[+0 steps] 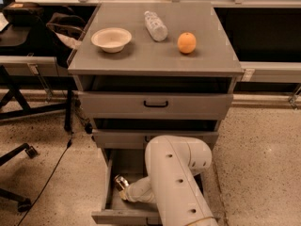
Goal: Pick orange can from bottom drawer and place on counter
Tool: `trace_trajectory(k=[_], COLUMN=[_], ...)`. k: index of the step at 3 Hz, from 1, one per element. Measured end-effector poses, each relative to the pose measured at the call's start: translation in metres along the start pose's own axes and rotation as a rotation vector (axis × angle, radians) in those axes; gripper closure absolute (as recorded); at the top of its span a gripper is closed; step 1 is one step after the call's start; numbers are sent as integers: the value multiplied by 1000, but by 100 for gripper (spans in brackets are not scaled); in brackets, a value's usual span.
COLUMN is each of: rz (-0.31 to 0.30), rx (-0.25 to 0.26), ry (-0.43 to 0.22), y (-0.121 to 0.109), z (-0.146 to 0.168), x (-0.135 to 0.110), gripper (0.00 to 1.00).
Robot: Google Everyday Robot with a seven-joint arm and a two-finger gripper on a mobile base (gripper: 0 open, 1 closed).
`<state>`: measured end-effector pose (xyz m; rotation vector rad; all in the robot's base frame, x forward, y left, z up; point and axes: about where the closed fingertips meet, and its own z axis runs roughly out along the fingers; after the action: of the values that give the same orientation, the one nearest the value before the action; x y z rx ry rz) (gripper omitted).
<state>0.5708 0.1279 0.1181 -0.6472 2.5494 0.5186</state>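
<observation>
The bottom drawer (123,162) is pulled open at the foot of the grey cabinet. In its left part stands the orange can (120,182), of which I see the shiny silver top and a bit of brownish side. My white arm reaches down into the drawer from the right and covers most of it. My gripper (125,193) is at the can's near right side, touching or almost touching it. The counter (155,58) is the cabinet's flat grey top, high above the drawer.
On the counter are a white bowl (111,39), a clear plastic bottle lying down (155,26) and a round orange fruit (186,43). The two upper drawers (155,106) stand slightly out. Chair legs (19,154) and a cable (52,171) lie on the floor at the left.
</observation>
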Motion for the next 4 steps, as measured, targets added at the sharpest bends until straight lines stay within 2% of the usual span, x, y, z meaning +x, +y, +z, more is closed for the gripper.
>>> trace_trajectory(k=[1, 2, 3, 4], rz=[0, -3, -18, -66], rx=[0, -9, -47, -33], ry=[0, 2, 9, -25], y=[0, 1, 7, 0], z=[0, 0, 0, -28], x=[0, -2, -9, -36], gripper=[91, 100, 100, 100])
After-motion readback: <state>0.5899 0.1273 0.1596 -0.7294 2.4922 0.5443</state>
